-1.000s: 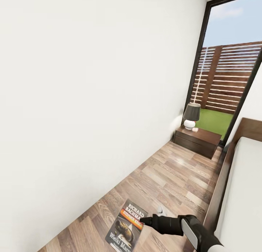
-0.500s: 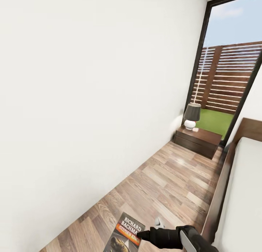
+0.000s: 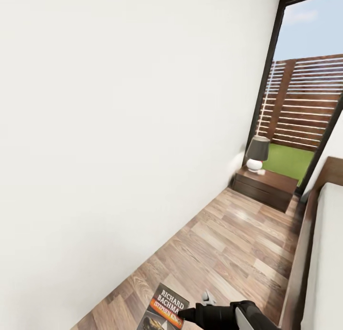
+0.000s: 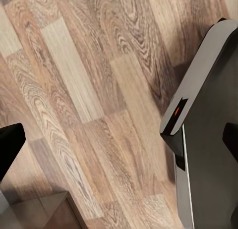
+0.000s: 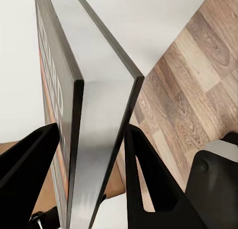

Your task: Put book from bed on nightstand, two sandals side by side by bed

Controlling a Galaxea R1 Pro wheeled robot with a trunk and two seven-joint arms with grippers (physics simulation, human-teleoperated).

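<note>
The book [image 3: 165,310], dark with an orange band and white lettering, hangs low over the wood floor near the white wall. My right gripper [image 3: 184,314] is shut on its edge. In the right wrist view the book's page edge [image 5: 99,139] stands between the two black fingers [image 5: 29,157], gripper [image 5: 91,132]. The nightstand [image 3: 265,187] stands far ahead by the window, beside the bed [image 3: 328,253] along the right edge. My left gripper [image 4: 119,144] hangs open over bare floor planks. The sandals are out of view.
A lamp [image 3: 257,153] with a dark shade and white base stands on the nightstand. A white wall runs along the left. Wood floor [image 3: 228,244] stretches between wall and bed. The robot's dark base [image 4: 208,154] shows in the left wrist view.
The whole head picture has shifted, so the camera moved. The book and right gripper sit lower in the picture than before, the grip unchanged.
</note>
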